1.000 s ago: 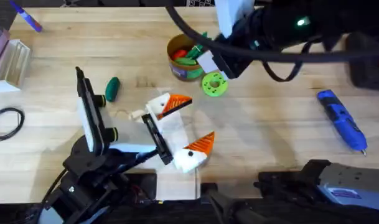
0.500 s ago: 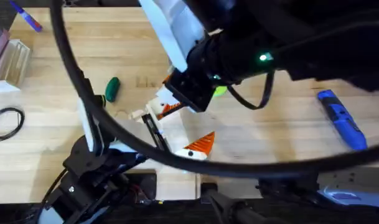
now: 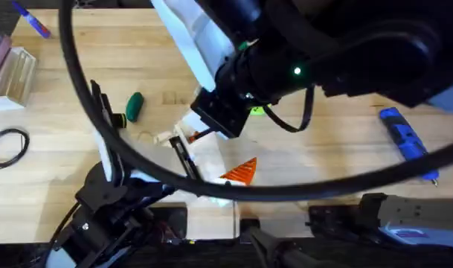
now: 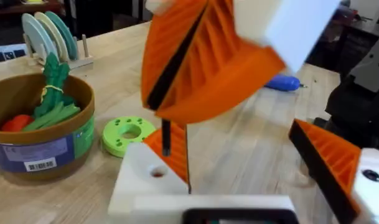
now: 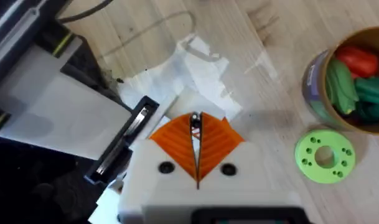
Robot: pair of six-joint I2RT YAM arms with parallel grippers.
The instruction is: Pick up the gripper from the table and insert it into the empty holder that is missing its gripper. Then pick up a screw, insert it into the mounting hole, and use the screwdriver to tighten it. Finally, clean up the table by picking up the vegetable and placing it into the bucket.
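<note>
Your right claw (image 5: 196, 132) is clamped on a thin dark metal screw (image 4: 166, 138). If you descend off-line, the tip will likely skid on the plastic, tilt between the orange pads, or drop onto the desk. The small white plastic holder block (image 4: 139, 186) sits just beneath that claw. Its tiny dark mounting hole (image 4: 157, 173) is close below the screw tip and slightly aside. Your left claw (image 4: 245, 168) stands wide open.

The bench (image 3: 77, 67) is pale matt wood with visible grain, the screwdriver (image 3: 405, 141) glossy blue plastic, the vegetable (image 3: 134, 106) smooth dark green, and the bucket (image 4: 40, 155) wears a shiny printed label.
</note>
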